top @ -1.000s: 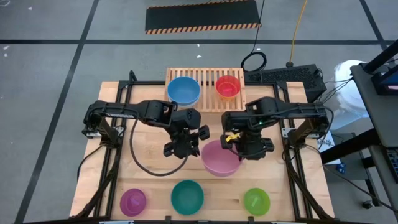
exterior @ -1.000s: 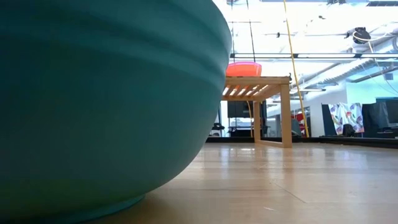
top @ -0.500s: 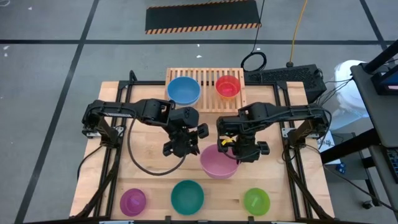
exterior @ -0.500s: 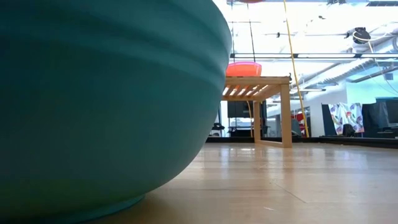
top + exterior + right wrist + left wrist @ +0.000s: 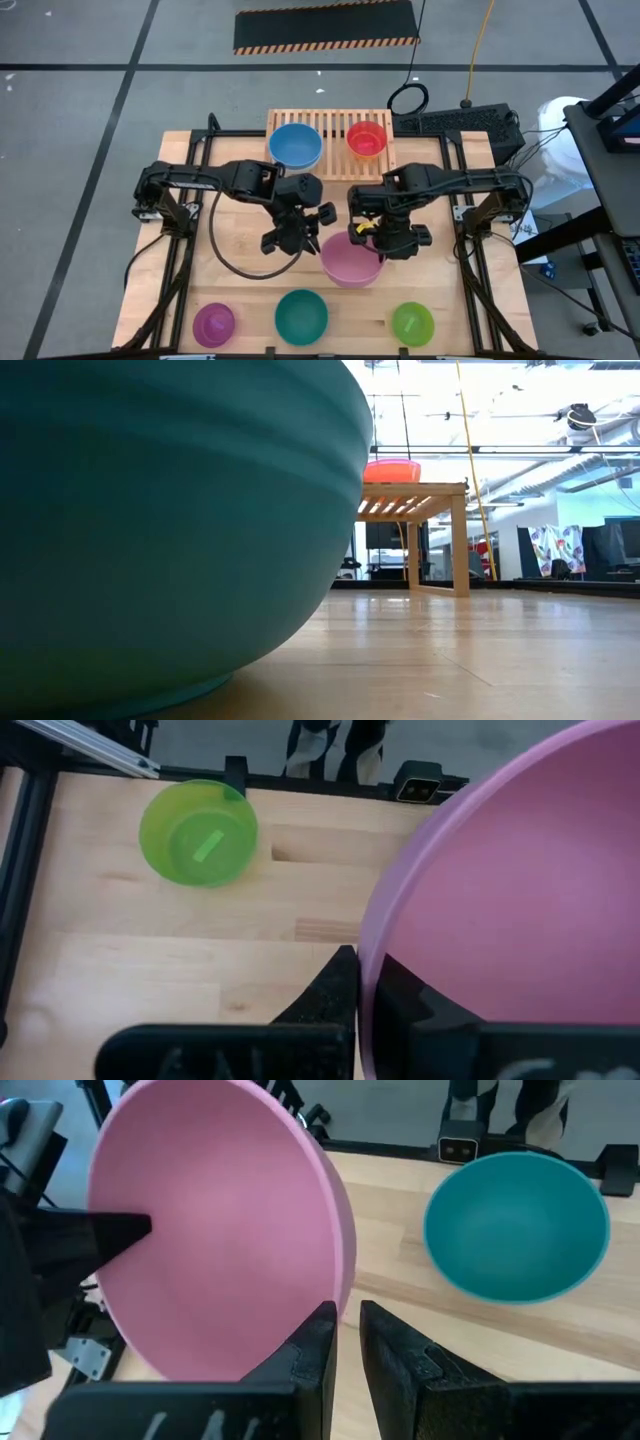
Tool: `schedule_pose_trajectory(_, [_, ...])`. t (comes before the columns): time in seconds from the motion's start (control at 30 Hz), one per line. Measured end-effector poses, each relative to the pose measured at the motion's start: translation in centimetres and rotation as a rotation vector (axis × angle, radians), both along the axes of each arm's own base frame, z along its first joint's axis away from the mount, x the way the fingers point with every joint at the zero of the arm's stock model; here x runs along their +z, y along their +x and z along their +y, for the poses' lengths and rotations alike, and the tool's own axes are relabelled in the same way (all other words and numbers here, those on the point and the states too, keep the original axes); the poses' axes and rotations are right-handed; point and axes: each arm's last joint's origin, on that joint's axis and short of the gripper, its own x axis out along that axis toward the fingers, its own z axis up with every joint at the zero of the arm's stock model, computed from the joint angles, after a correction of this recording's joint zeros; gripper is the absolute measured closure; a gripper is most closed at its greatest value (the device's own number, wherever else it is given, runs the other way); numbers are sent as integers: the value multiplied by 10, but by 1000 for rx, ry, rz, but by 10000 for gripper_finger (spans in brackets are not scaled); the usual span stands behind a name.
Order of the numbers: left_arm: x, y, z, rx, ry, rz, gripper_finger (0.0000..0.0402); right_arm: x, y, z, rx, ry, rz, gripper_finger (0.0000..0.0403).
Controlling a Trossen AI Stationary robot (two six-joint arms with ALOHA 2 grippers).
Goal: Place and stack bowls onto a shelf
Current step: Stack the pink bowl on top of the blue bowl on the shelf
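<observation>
Over the surface [image 5: 240, 290] we are gripping the pink bowl [image 5: 352, 258] with the right gripper only. Right fingers [image 5: 365, 982] are pinching the rim, probably steadying its carry to the shelf [image 5: 330, 125].

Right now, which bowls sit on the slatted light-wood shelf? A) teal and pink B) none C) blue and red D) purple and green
C: the high view shows the blue plastic bowl and the smaller red plastic bowl resting on the slatted light-wood shelf.
</observation>
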Motion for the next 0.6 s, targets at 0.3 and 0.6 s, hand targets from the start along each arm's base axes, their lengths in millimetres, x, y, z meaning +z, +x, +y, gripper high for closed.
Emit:
schedule_pose_trajectory(0.3, [1, 0, -1, -27, -32, -1, 346, 0, -1, 0, 24, -5, -12, 403])
schedule_pose_trajectory(0.6, [1, 0, -1, -42, -32, -13, 346, 0, -1, 0, 45, -8, -24, 403])
